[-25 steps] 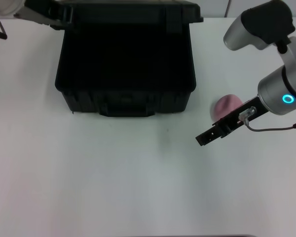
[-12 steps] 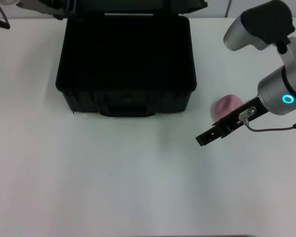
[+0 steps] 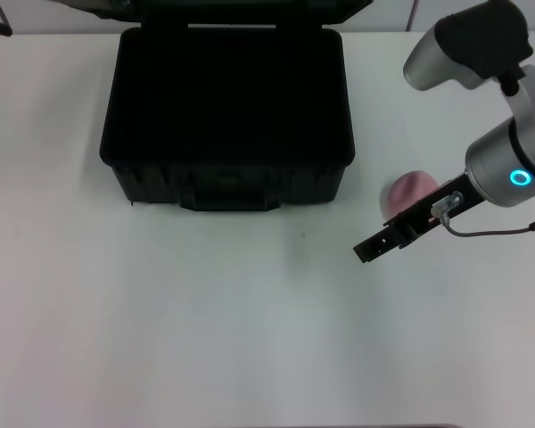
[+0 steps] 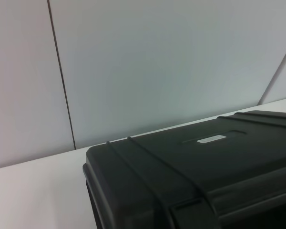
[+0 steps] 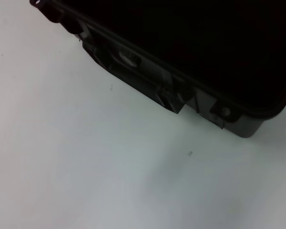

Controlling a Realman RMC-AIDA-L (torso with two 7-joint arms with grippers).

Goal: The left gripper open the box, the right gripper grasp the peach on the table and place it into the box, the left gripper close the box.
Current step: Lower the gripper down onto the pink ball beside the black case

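The black box point(image 3: 223, 183) stands open at the back of the white table point(image 3: 205, 330), its dark inside showing and its lid tipped back at the top edge. The left wrist view looks onto the lid's outer face point(image 4: 181, 167) with its small white label point(image 4: 211, 139). Only a dark sliver of the left gripper point(image 3: 94, 5) shows, by the lid's upper left corner. The pink peach point(image 3: 407, 190) lies on the table to the right of the box. My right gripper point(image 3: 366, 251) hovers just in front of the peach, pointing left and apart from it, holding nothing. Its wrist view shows the box's front latches point(image 5: 133, 71).
A wide stretch of bare white tabletop lies in front of the box. A thin cable point(image 3: 490, 232) hangs from the blue-ringed right arm. A pale wall point(image 4: 157, 62) rises behind the table.
The lid has swung farther up and back, uncovering the whole inside of the box. The left arm has slid almost out past the top edge. The right arm and the peach have not moved.
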